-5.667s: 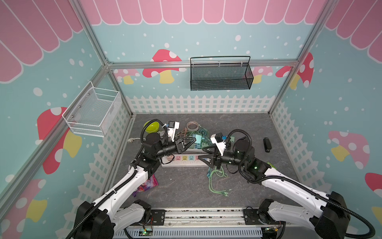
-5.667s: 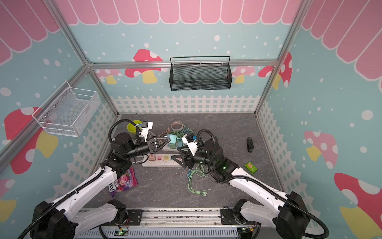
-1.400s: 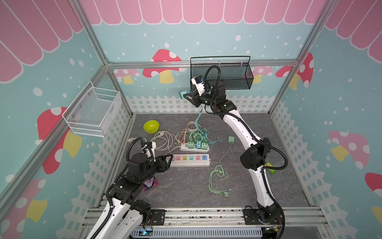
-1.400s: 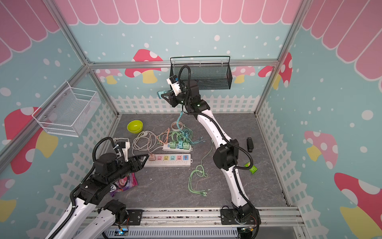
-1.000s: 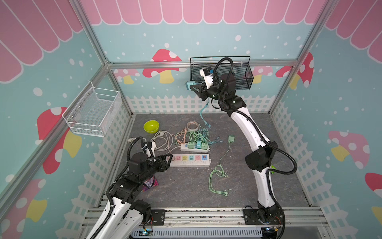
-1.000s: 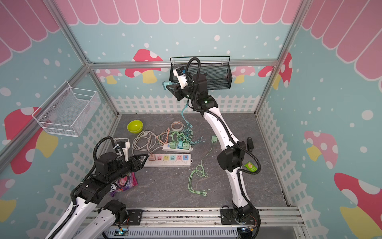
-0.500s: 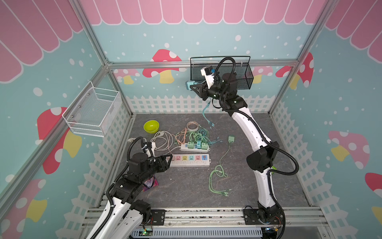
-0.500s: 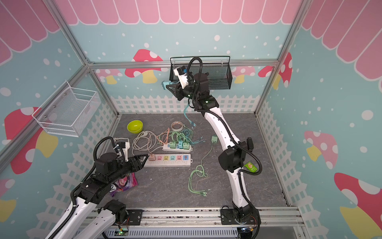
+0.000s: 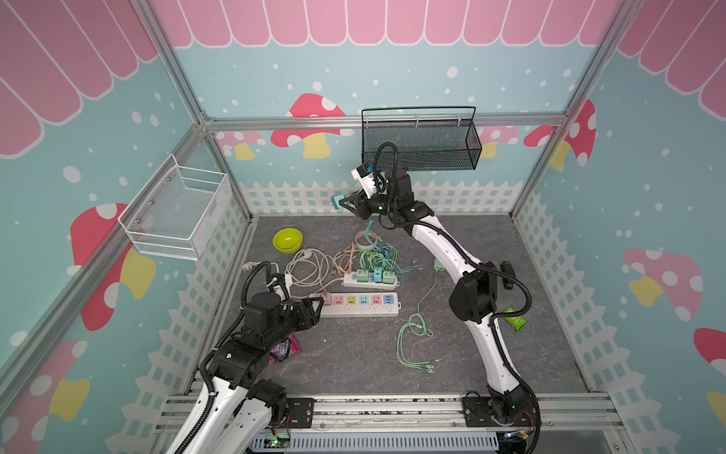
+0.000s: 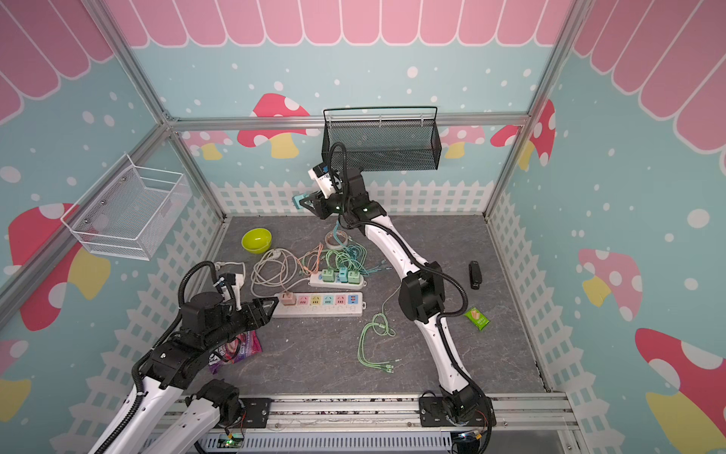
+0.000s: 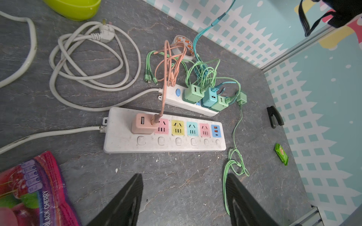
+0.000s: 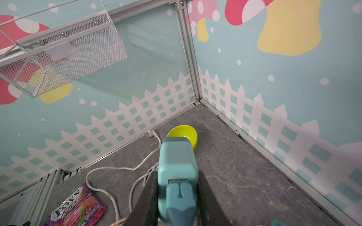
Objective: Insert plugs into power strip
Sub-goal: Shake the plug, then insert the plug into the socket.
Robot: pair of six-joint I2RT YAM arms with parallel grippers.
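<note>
The right arm (image 9: pixel 444 247) reaches high and far back, elbow bent, right fingers (image 12: pixel 147 201) squeezed close. The left arm (image 9: pixel 224 408) sits low, left fingers (image 11: pixel 121 203) spread apart, empty.

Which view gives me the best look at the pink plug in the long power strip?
The left wrist view: the pink plug sits in the end socket of the power strip, close and unobstructed. In both top views the plug is only a small, distant spot. The right wrist view does not show it.
</note>
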